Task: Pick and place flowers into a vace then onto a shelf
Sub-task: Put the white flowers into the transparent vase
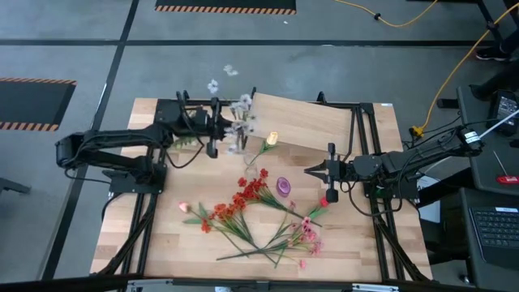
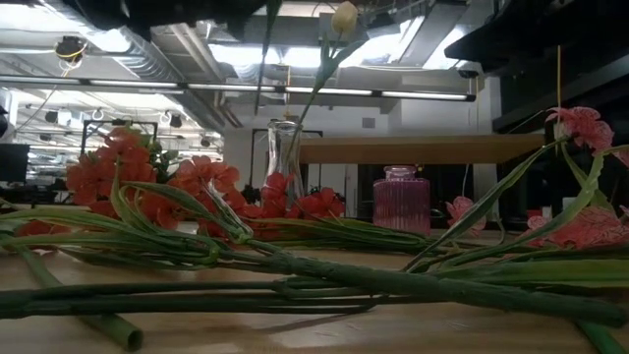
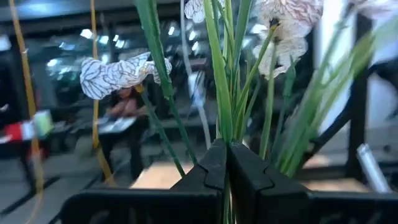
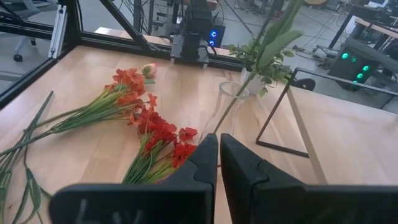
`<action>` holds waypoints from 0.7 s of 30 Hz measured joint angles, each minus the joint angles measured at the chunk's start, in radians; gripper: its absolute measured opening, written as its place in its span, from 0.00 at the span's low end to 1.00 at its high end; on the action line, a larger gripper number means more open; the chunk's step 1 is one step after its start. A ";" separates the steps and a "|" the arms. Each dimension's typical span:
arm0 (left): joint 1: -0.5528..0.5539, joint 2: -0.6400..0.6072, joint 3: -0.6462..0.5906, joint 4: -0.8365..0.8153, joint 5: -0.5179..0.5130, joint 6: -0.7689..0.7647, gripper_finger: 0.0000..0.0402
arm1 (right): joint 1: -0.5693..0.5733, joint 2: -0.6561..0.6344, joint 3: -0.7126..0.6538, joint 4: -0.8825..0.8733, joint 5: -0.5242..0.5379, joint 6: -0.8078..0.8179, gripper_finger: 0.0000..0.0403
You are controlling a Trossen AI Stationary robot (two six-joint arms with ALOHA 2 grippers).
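My left gripper [image 1: 224, 130] hovers over the table's far left, shut on a bunch of white veined flowers [image 3: 115, 74] whose blooms [image 1: 212, 85] reach past the far edge. A clear glass vase [image 2: 285, 157] stands mid-table with one pale yellow stem [image 2: 344, 18] in it. My right gripper [image 1: 308, 170] is shut and empty, just right of the vase [image 4: 231, 102]. Red flowers [image 1: 247, 195] and pink flowers [image 1: 304, 235] lie flat on the tabletop. The shelf [image 1: 312, 122] stands at the far right. My left gripper pinches several thin green stalks [image 3: 225, 127] of the white flowers between its two fingers. The fingers come roughly level from the table's left and lie across the stalks. The stalks rise upright out of the hold, blooms on top, lifted clear of the table.
A purple ribbed jar [image 1: 283, 186] stands between the vase and my right gripper. A leafy green tuft [image 4: 254, 59] sits beyond the vase. Black frame bars [image 1: 369, 146] run along the table's sides. The shelf's thin black legs [image 4: 273, 118] stand close to the vase.
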 joint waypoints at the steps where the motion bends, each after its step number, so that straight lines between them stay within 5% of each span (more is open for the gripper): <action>1: 0.005 0.000 0.000 0.014 0.021 -0.024 0.01 | 0.000 0.000 0.000 0.002 0.000 0.000 0.06; 21: -0.067 0.224 0.000 0.283 0.026 -0.018 0.01 | 0.000 0.001 0.000 0.053 0.000 -0.016 0.06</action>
